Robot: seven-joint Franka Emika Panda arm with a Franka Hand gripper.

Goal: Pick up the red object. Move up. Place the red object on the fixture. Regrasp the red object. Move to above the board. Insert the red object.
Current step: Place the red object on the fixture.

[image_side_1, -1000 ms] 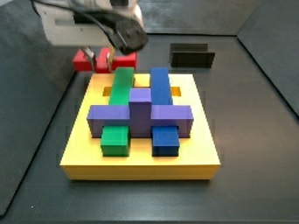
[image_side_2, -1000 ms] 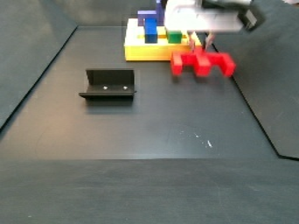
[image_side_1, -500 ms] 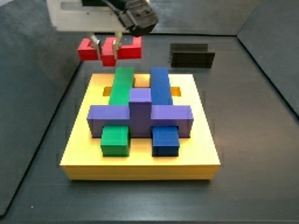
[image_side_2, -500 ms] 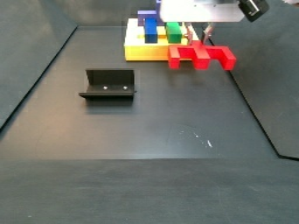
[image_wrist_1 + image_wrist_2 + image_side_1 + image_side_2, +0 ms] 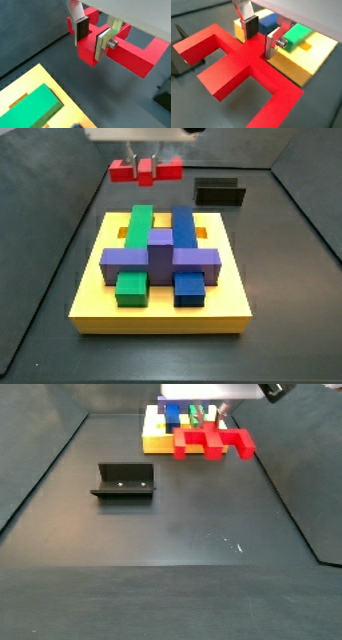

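The red object (image 5: 144,170) is a bright red bar with short prongs, held in the air behind the board; it also shows in a side view (image 5: 214,442). My gripper (image 5: 91,44) is shut on its middle prong, as both wrist views show (image 5: 259,43). The gripper (image 5: 146,161) hangs from the top of the picture. The board (image 5: 94,300) is a thick yellow slab bearing green, blue and purple blocks. The fixture (image 5: 123,481) is a small black holder on the dark floor, apart from the gripper; it also shows in a side view (image 5: 221,192).
A purple cross-shaped block (image 5: 160,254) lies across the board's middle, with a green bar (image 5: 138,225) and a blue bar (image 5: 183,223) behind it. Dark walls ring the floor on all sides.
The gripper has risen with the red object in it, moving up off the floor and a little toward the fixture's side. Board and fixture have not moved.
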